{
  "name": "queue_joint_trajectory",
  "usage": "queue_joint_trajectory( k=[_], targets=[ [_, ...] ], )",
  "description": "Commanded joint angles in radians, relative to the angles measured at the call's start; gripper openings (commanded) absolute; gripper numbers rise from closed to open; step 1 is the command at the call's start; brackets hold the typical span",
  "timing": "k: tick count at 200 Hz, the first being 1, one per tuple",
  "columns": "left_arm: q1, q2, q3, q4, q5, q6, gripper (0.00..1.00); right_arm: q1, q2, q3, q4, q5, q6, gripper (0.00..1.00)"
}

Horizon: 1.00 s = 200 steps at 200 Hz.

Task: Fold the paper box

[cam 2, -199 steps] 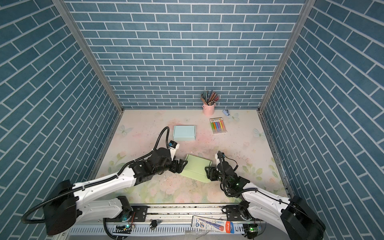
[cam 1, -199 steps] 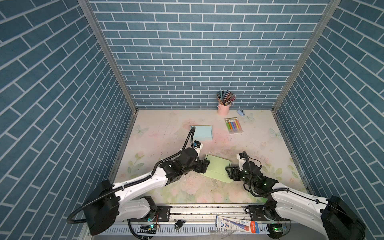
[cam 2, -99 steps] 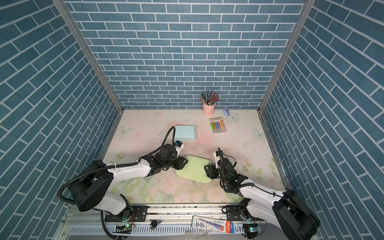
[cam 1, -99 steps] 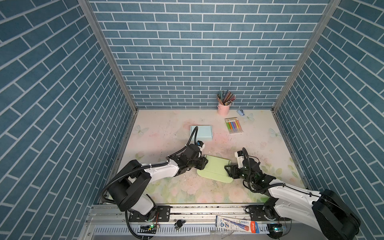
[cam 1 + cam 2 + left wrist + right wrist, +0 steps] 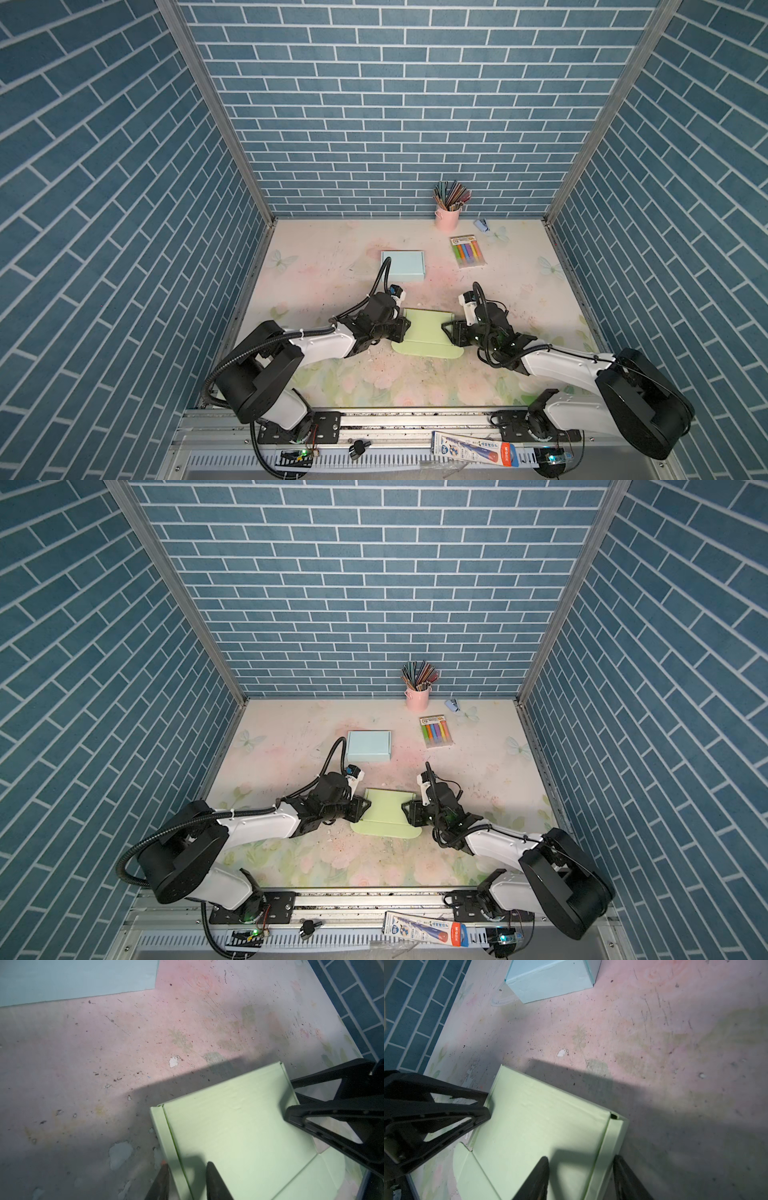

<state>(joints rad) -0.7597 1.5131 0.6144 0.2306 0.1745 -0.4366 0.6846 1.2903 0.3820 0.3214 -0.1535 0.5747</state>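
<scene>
The green paper box [image 5: 428,336] lies on the table [image 5: 332,374] in the lower middle of both top views, between the two grippers. A rounded flap is spread flat toward the bottom edge of the frame. It looks only part-formed: a flat main panel with a narrow side strip creased up along each short edge.

In the left wrist view the left gripper [image 5: 187,1164] straddles one side strip, one fingertip outside it and one on the panel. The pictures do not show whether the strip is actually pinched.

In the right wrist view the right gripper [image 5: 580,1158] stands astride the opposite strip with its jaws apart and a clear gap on the panel side, so it holds nothing yet.

The risks I see from here come from the two sides not acting together:
- If one gripper bites first, the light card will likely skid or swivel on the table, and the other gripper will close on air or on the wrong crease.
- An inner finger dragging across the panel could buckle it instead of raising the wall.
- A hard pinch could crush the thin strip.

The finished blue box [image 5: 403,264] sits well apart, above centre, out of harm's way.
</scene>
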Motion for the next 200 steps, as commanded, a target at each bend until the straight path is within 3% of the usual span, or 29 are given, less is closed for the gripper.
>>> queue_joint_trajectory(
  k=[1,47,98,147,200],
  targets=[
    [0.002,0.007,-0.008,0.015,-0.002,0.002,0.30,-0.005,0.048,0.059,0.021,-0.042,-0.069,0.49],
    [0.025,0.019,-0.016,0.012,-0.027,0.008,0.29,-0.043,0.090,0.103,-0.017,-0.059,-0.093,0.50],
    [0.040,-0.016,-0.013,-0.023,-0.054,0.028,0.34,-0.064,-0.018,0.103,-0.139,0.018,-0.104,0.74],
    [0.044,-0.121,-0.007,-0.116,-0.106,0.030,0.61,-0.073,-0.139,0.104,-0.267,0.063,-0.124,0.78],
    [-0.146,-0.260,-0.007,-0.267,-0.219,-0.059,0.61,-0.056,-0.316,0.071,-0.412,-0.009,-0.087,0.77]
  ],
)
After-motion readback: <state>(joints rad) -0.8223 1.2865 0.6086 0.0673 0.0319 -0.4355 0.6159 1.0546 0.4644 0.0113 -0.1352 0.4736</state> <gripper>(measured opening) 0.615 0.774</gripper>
